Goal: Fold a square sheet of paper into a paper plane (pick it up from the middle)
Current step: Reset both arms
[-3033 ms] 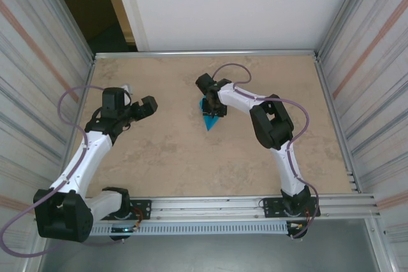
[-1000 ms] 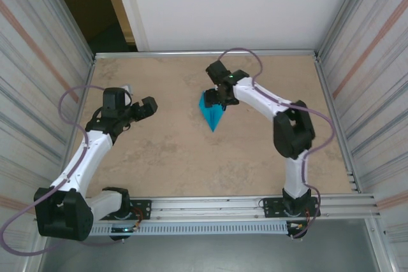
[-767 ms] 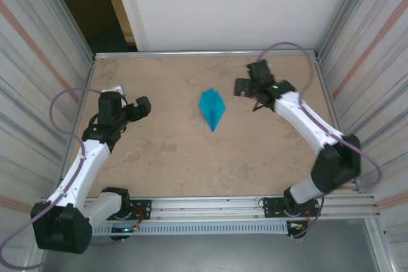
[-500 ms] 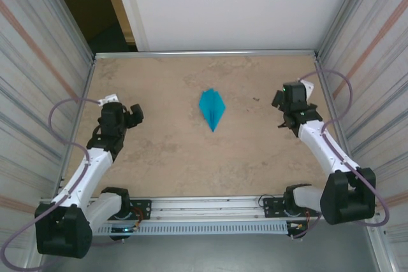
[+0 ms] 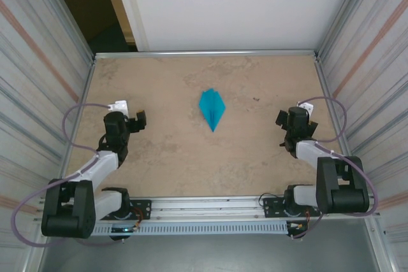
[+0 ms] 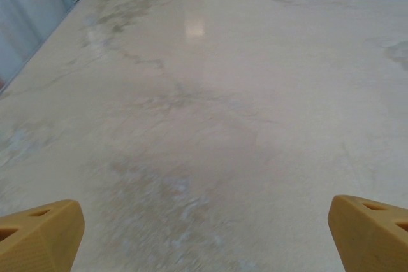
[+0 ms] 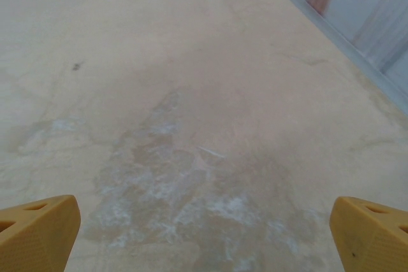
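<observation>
Lying flat on the tan table, the paper plane sits a little above the centre of the overhead frame, a turquoise kite shape with its sharp tip pointing toward the bottom edge and its broader end toward the top. Nothing touches it, and both arms are folded back toward their bases, well apart from it on either side.

The left gripper is spread wide: its two orange fingertips sit at the bottom corners of the left wrist view with bare table between them. The right gripper is just as widely spread, its orange fingertips at the bottom corners of the right wrist view, nothing between them but scuffed tabletop.

Judging by its shape, the folding looks finished. Such a dart should be very light and thin, stiffened only along its creases, so it would likely skid on the smooth surface if nudged and crumple under a hard squeeze. A hold across the middle, straddling the centre crease where the layers stack thickest, seems safest; the fine tip and the thin outer edges look easiest to bend
</observation>
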Controlling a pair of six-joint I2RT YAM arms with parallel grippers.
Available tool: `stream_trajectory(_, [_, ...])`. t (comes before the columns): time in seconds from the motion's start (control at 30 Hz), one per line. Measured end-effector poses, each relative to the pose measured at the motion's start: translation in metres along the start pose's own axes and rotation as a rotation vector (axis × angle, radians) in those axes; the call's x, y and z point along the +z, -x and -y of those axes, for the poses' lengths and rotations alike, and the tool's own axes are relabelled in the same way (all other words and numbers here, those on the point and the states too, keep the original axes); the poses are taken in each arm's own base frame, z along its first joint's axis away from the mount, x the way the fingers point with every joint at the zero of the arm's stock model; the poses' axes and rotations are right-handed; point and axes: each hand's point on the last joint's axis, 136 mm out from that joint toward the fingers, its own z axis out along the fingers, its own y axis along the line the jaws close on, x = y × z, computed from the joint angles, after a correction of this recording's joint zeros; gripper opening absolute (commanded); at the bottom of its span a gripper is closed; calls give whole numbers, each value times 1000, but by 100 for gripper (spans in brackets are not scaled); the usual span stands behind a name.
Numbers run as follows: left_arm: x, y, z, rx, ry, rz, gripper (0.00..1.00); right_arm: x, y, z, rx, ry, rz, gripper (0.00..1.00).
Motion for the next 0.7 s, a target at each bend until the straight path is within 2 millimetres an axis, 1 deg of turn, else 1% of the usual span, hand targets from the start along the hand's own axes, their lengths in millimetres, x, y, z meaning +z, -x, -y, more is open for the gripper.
stream_trajectory(0.1, [9, 1, 9, 31, -50, 20, 99, 3, 8, -10, -2, 68, 60, 99])
stream_trajectory(0.23, [21, -4, 9, 47, -77, 26, 99, 11, 15, -19, -2, 135, 107, 99])
stream_trajectory(0.37, [33, -14, 6, 45, -88, 14, 99, 19, 12, -27, -7, 186, 117, 99])
stream_trajectory(0.5, [45, -30, 8, 49, -104, -32, 99, 25, 4, -35, -22, 226, 105, 99])
stream_trajectory(0.63, [50, -36, 9, 50, -111, -46, 99, 26, 4, -38, -34, 240, 106, 99])
stream_trajectory(0.7, [51, -33, 10, 56, -110, -40, 99, 27, 7, -40, -39, 241, 109, 99])
